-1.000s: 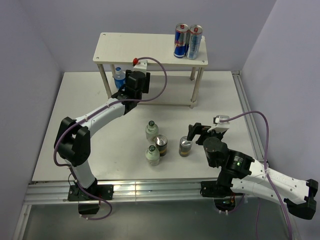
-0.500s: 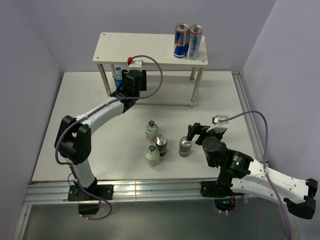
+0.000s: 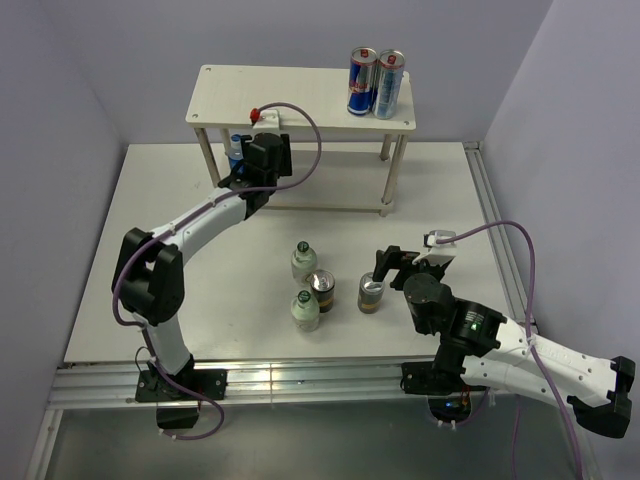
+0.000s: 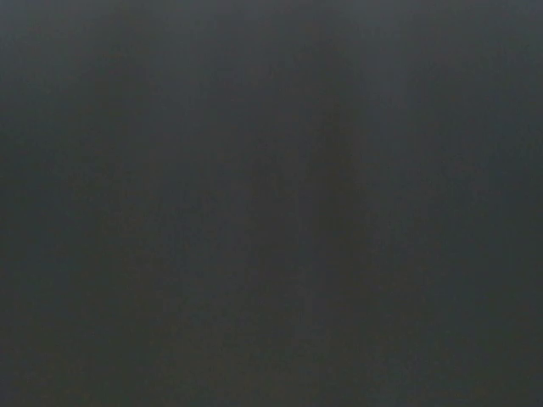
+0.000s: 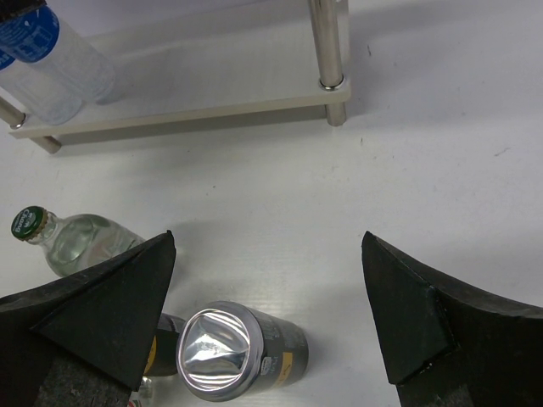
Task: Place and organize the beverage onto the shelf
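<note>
**Top external view.** The right claw (image 3: 385, 264) hangs well above the table (image 3: 450, 200), just behind a short can (image 3: 371, 293) that stands upright near the middle of the table. From this angle I cannot read the gap between its fingers. A second short can (image 3: 321, 290) stands just to the left of the first. It sits between the far green-capped bottle (image 3: 304, 260) and the near green-capped bottle (image 3: 305, 310), both upright on the table.

The left claw (image 3: 242, 170) reaches in under the top board of the shelf (image 3: 290, 95), at the left end of the lower tier. It is right beside a blue-labelled water bottle (image 3: 237, 150) standing there. The wrist and the board mask its fingers, so I cannot tell whether they are apart or together, or whether they touch the bottle. Two tall blue-and-silver cans (image 3: 375, 82) stand side by side at the right end of the top board.

**Left wrist view.** The picture is uniform dark grey and nothing in it is readable.

**Right wrist view.** The right claw (image 5: 267, 242) is spread wide and holds nothing. The short can (image 5: 229, 349) stands upright between the fingers, much nearer the picture-left one (image 5: 110, 314). The second short can is mostly hidden behind that finger. One green-capped bottle (image 5: 76, 246) shows just past the same fingertip. The shelf's lower tier (image 5: 212, 93) runs across the top of the picture, and two water bottles stand on its left end.
</note>
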Robot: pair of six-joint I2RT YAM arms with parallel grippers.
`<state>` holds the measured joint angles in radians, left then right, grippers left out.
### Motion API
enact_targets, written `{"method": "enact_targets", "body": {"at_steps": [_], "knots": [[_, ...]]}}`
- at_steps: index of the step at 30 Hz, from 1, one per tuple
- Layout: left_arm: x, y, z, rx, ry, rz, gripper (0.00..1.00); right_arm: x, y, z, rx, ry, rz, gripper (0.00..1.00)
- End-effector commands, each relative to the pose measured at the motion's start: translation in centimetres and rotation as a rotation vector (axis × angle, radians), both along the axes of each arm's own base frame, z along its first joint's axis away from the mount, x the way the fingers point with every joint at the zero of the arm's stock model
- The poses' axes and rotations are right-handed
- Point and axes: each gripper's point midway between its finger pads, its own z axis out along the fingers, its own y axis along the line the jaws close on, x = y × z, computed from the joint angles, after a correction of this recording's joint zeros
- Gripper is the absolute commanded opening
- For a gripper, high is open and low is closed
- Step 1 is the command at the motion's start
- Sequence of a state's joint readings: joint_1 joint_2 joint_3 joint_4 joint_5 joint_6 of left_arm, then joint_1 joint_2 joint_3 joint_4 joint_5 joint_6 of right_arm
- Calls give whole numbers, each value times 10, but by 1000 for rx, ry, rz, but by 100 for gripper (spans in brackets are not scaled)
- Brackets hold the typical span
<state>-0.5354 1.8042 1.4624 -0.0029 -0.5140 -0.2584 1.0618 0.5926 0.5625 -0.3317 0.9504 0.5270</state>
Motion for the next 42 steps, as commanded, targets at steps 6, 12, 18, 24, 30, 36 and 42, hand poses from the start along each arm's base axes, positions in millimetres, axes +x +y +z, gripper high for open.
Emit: {"method": "enact_targets", "body": {"at_steps": [6,12,18,24,30,36,42], "knots": [[7,-1,61,-91,-73,3,0,2,-4,1,3,-12,-29,97],[2,-7,59,-89,-21,-29,0,2,-4,2,4,-12,-32,97],[1,-10,42,-90,13,-39,7,1,-5,2,8,-14,-34,97],[3,-14,25,-90,35,-49,20,1,-5,2,7,-14,-34,97],[7,-16,6,-71,75,-46,35,1,-5,2,7,-13,-34,97],[5,-15,-3,-62,88,-42,64,1,-5,2,7,-14,-34,97],[6,-14,-10,-54,103,-37,75,1,-5,2,6,-13,-32,97]]}}
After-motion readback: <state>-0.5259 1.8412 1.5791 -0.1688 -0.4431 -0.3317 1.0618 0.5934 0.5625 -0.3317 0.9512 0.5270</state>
